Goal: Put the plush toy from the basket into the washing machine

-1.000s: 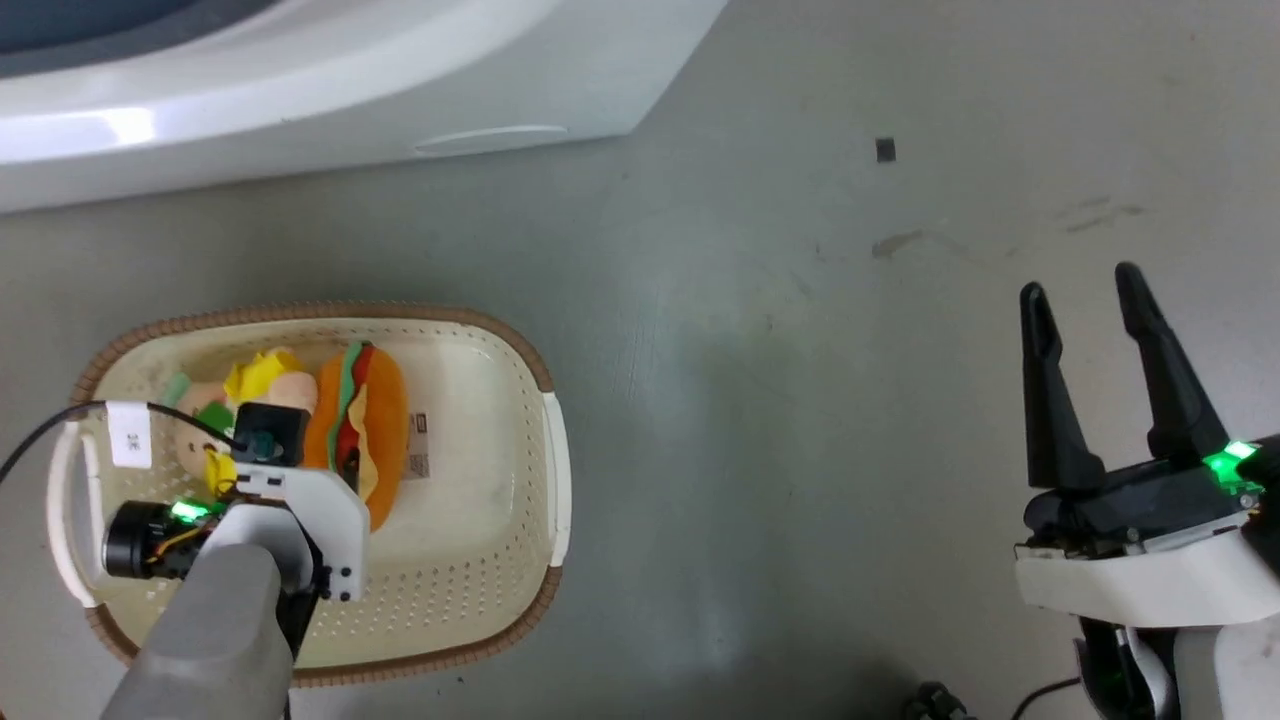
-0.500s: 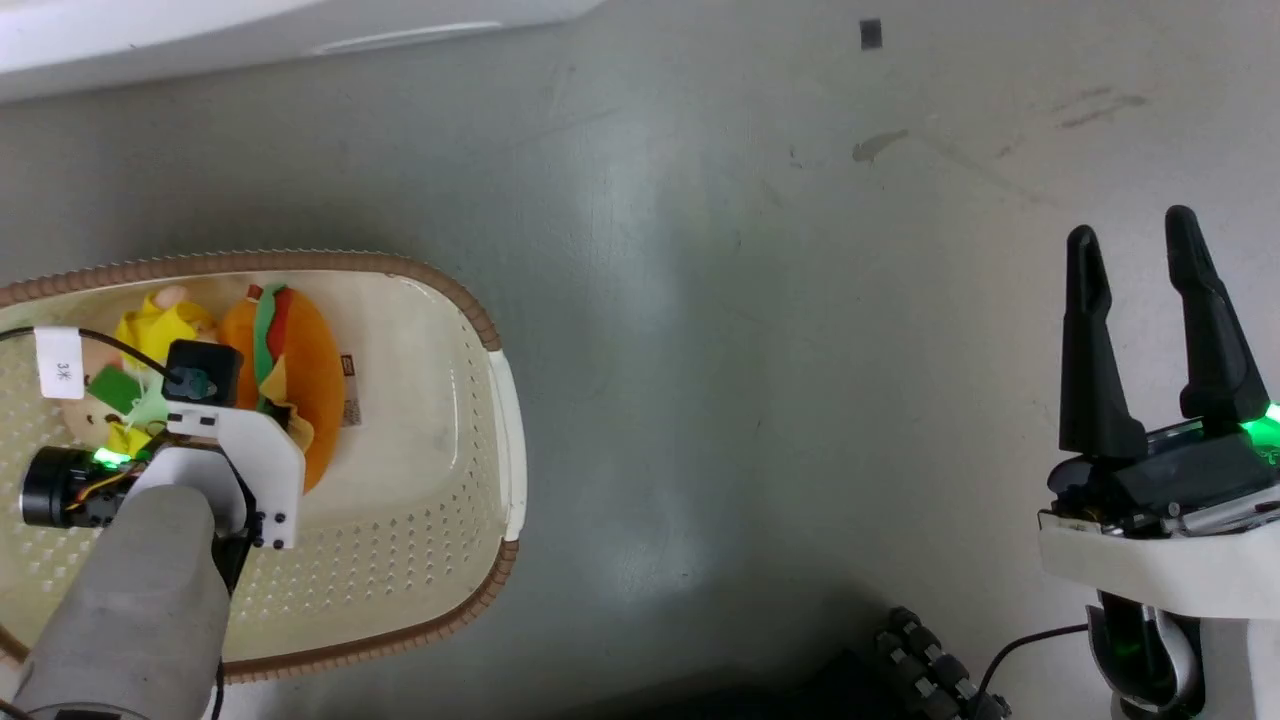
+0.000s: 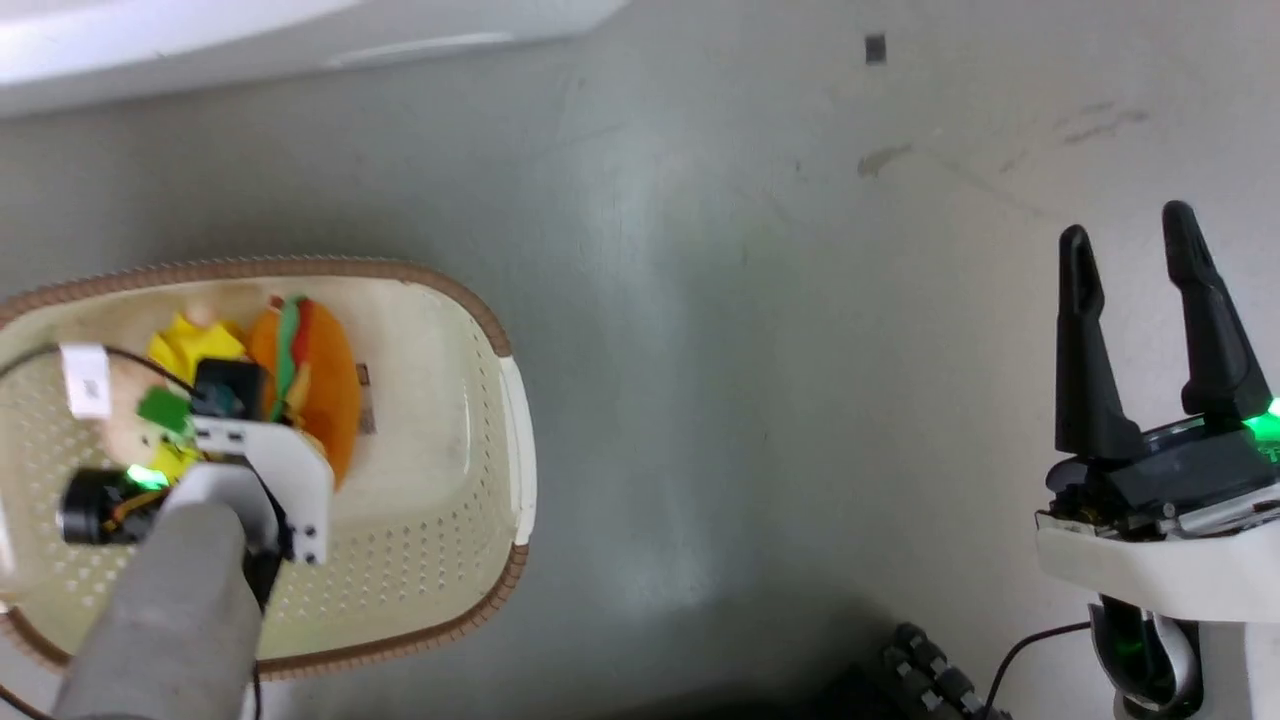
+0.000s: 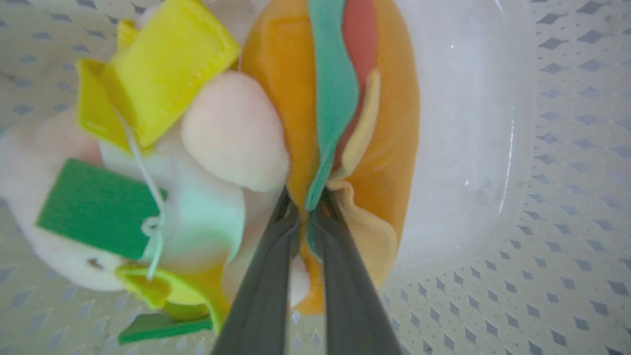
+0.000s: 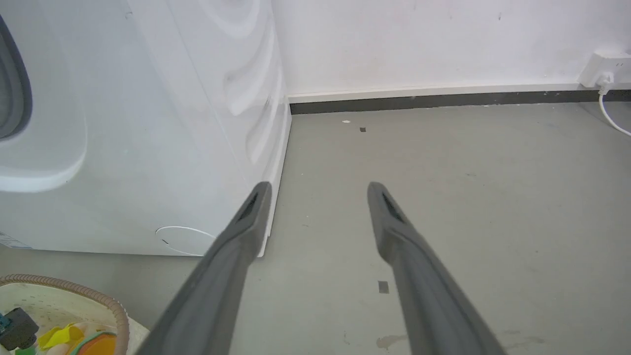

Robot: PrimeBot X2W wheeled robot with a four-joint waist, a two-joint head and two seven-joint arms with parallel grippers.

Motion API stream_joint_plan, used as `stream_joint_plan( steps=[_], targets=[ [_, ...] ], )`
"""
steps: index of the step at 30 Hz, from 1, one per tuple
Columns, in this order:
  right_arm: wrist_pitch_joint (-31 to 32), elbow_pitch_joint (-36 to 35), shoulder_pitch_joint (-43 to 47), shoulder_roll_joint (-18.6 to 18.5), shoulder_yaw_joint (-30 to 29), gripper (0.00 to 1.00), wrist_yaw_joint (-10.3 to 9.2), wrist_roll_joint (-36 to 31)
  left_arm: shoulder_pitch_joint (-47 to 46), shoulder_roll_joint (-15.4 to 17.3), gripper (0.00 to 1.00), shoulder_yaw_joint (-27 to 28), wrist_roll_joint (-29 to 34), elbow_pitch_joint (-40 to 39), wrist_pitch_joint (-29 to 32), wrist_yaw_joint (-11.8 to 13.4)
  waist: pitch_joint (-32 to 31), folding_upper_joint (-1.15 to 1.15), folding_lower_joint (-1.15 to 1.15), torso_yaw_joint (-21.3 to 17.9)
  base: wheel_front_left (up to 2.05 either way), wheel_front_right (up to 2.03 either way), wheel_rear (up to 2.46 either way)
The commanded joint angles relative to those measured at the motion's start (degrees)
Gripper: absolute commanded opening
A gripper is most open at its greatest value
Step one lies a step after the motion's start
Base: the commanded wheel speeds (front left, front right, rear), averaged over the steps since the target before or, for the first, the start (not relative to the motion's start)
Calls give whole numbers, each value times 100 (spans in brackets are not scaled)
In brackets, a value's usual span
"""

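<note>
Inside cropped basket (image 3: 455,430), L end effector (image 4: 303,198) prob. pinching plush toy (image 4: 397,123), R (image 3: 1126,226) spread, empty

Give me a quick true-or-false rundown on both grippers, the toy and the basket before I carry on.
1. The left gripper is shut on the plush toy at its burger layers. True.
2. The plush toy is out of the basket. False: it lies inside the basket.
3. The right gripper is open and holds nothing. True.
4. The right gripper hangs over the basket. False: it is over bare floor, apart from the basket.
</note>
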Motion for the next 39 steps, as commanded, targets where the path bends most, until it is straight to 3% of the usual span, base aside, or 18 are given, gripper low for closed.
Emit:
stream_joint_plan(
  steps=[1, 20, 27, 39],
  targets=[
    [-25, 15, -97, -1, -9, 100, 3, -4, 116, -60, 0, -12, -23, 28, -39, 9, -207, 0, -1, 43, 0, 0, 0],
    [-25, 562, 401, -1, -235, 100, 3, -191, 1729, -637, 0, 76, -365, -231, -944, -23, -2676, 0, -1, 538, 0, 0, 0],
    [-25, 708, 764, -1, -318, 100, 3, -303, 2633, -660, 0, 297, -268, -1679, -950, 168, -3446, 0, -1, 846, 0, 0, 0],
    [-25, 851, 1203, -1, -290, 100, 3, -317, 3762, -670, 0, 661, 206, -4001, -951, 311, -4348, 0, -1, 1024, 0, 0, 0]
  ],
)
